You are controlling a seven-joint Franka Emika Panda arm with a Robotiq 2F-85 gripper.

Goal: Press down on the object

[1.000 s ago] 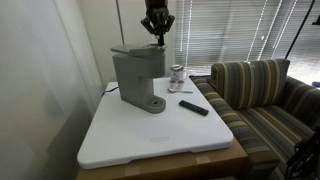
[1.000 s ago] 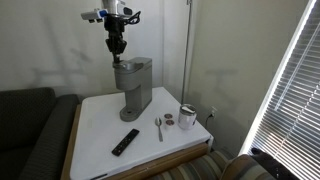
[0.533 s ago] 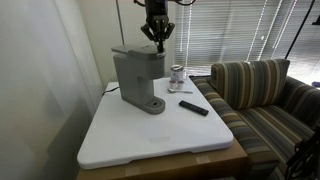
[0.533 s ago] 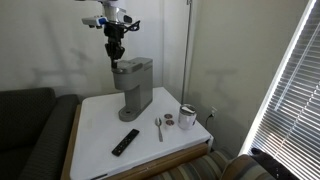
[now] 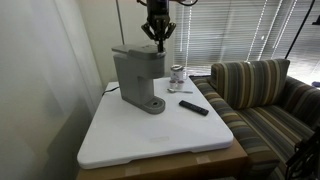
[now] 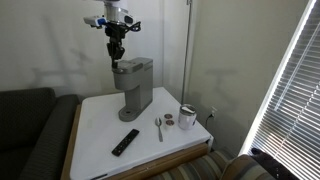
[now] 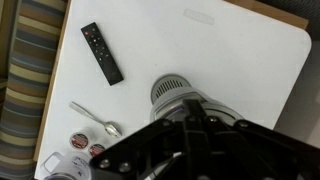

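A grey single-cup coffee maker (image 5: 137,77) stands at the back of the white table (image 5: 150,140); it shows in both exterior views (image 6: 132,85) and from above in the wrist view (image 7: 180,97). My gripper (image 5: 156,41) touches the front edge of the machine's lid with its fingertips, also in an exterior view (image 6: 114,60). Its fingers are pressed together and hold nothing (image 7: 196,135).
A black remote (image 5: 194,107) lies on the table beside a spoon (image 6: 158,127), two coffee pods (image 7: 83,143) and a white mug (image 6: 187,116). A striped sofa (image 5: 262,95) stands next to the table. Window blinds (image 5: 230,30) hang behind.
The gripper has come down a little toward the coffee maker's lid since a second ago. It has held still over the last half second.
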